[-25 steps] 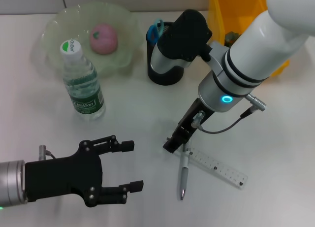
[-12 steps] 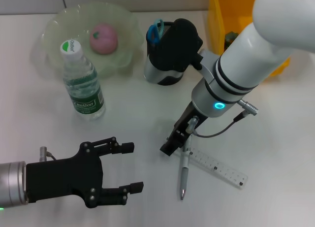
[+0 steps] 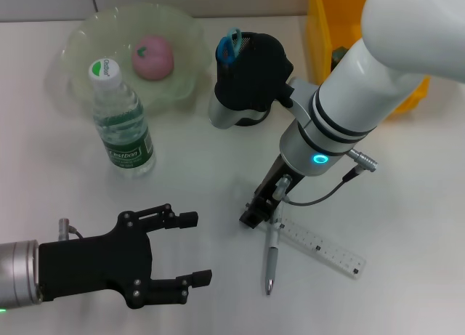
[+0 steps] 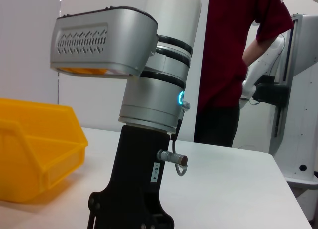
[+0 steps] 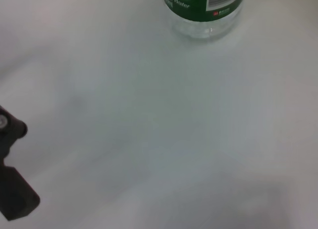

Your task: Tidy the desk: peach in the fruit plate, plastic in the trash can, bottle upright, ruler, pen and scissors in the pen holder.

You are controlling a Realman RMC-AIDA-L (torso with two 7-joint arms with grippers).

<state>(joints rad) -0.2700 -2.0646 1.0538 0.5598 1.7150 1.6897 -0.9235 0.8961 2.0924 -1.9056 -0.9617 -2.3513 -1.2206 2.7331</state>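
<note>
Since the pen (image 3: 270, 256) is thin, stiff and slick, I'd pinch mid-barrel. Right gripper (image 3: 259, 210) sits at its 12 o'clock; its fingers are partly open; I can't tell whether they're moving. Left gripper (image 3: 190, 248) idles, spread apart.

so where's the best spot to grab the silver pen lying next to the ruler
Probably mid-barrel, coming straight down from above. The slim silver pen lies flat on the white desk, tip toward the robot, its upper end against the clear plastic ruler. The barrel below the ruler is free on both sides, so fingers can straddle it. The right hand hovers at its upper end.
</note>
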